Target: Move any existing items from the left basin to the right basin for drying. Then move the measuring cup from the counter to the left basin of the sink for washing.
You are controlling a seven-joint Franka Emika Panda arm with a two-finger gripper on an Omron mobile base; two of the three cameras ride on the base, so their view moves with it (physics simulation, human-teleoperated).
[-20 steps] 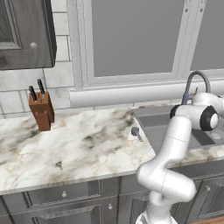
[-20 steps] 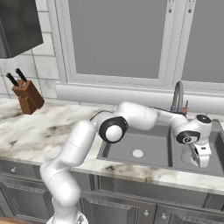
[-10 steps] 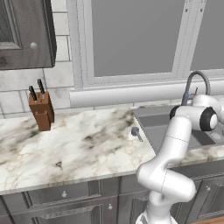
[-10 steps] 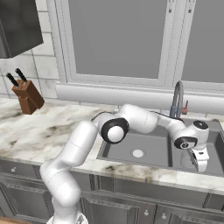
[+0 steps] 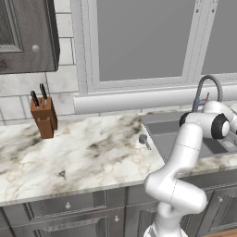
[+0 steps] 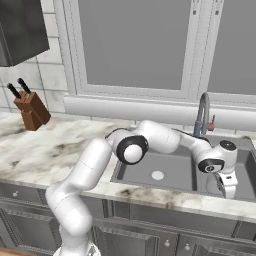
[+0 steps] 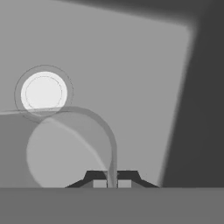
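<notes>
My gripper (image 7: 112, 183) is shut on the rim of the see-through round item (image 7: 65, 151), which hangs low inside the right basin (image 7: 131, 78), just beside its pale round drain (image 7: 43, 92). From the right base view the gripper (image 6: 229, 191) points down into the right basin (image 6: 246, 167), to the right of the left basin (image 6: 150, 167). The measuring cup (image 5: 144, 140), small and grey with a thin handle, lies on the counter (image 5: 83, 152) close to the sink's (image 5: 159, 125) left edge.
The arched grey faucet (image 6: 202, 112) rises behind the divider between the basins, close to the arm's forearm. A brown knife block (image 5: 44, 116) stands at the back left of the counter. A window sill runs along the wall behind the sink.
The gripper has sunk a little deeper into the right basin with the see-through item in it. The measuring cup has stayed in place.
</notes>
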